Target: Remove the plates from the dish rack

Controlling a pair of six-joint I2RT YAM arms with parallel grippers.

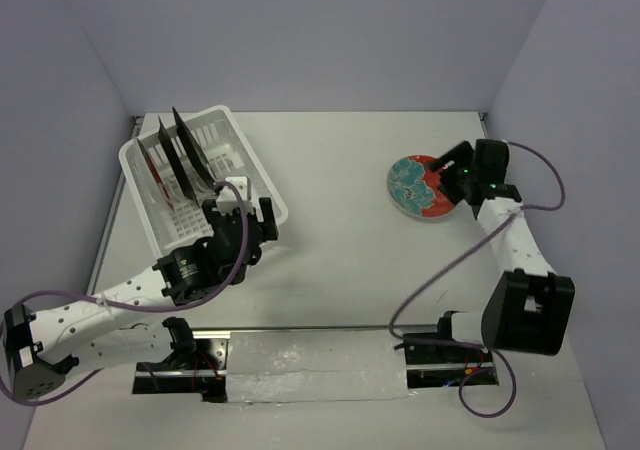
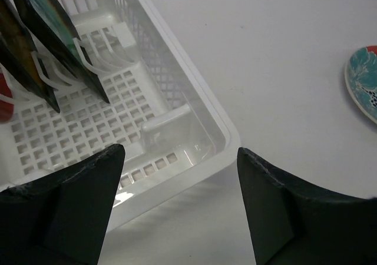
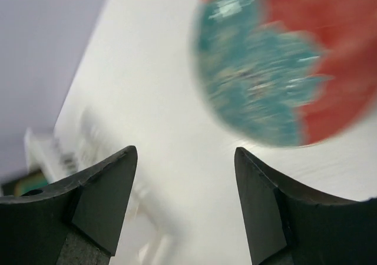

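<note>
While your left gripper (image 2: 179, 159) hangs open at the dish rack (image 1: 268, 202) and your right gripper (image 3: 185, 159) gapes beside the round floral plate (image 1: 415, 185) on the table (image 1: 340, 160), pinch the racked square plates (image 1: 192, 150), stiff, probably slick, by their top edges.

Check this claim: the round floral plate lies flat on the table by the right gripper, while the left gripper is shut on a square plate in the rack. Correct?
The left wrist view shows the left gripper open and empty over the dish rack; the square plates stand untouched. The rest holds.
</note>
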